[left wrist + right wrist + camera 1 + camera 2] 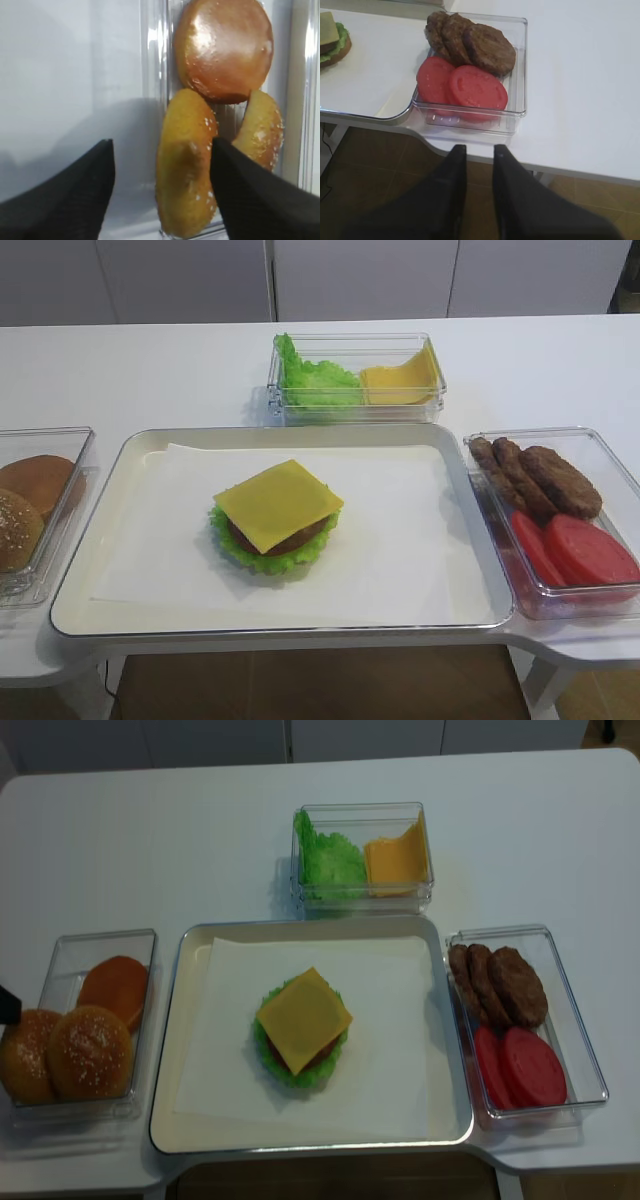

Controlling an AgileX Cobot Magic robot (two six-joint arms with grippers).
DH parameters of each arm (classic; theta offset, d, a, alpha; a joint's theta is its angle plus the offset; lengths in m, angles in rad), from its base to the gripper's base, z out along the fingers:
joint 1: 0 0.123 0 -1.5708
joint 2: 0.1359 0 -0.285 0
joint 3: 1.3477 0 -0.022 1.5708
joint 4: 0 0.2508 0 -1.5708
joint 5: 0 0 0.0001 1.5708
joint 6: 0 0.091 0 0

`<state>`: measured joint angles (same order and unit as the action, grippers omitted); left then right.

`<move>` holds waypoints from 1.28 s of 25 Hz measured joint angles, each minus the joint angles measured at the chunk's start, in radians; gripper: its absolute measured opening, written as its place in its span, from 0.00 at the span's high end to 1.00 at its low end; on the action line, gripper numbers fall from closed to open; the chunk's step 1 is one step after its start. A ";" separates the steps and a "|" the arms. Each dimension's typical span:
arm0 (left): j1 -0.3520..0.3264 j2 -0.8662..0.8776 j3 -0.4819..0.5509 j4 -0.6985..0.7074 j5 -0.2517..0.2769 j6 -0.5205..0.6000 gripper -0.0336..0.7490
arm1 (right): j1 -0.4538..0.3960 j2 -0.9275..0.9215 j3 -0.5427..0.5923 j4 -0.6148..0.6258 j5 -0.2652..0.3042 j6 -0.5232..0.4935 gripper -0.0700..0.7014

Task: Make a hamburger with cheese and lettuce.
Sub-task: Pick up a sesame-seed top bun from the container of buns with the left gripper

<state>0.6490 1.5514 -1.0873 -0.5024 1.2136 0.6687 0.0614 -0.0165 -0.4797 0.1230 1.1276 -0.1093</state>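
With cheese (278,503) already on the hamburger (275,520), you have the left gripper (162,200) spread astride a sesame bun (184,165): close, lift, then cap the stack.

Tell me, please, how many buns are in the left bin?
3. A plain bun lies at the back of the bin; two sesame buns sit in front, one on the tray side, one outward. Others may be hidden beneath.
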 joint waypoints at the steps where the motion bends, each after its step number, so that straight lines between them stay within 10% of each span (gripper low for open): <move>1: 0.000 0.007 0.000 0.000 0.000 0.002 0.38 | 0.000 0.000 0.000 0.000 0.000 0.000 0.72; 32: 0.000 0.029 0.039 -0.056 -0.004 0.055 0.40 | 0.000 0.000 0.000 0.000 0.000 0.008 0.72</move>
<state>0.6490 1.5802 -1.0487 -0.5581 1.2098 0.7242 0.0614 -0.0165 -0.4797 0.1230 1.1276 -0.1017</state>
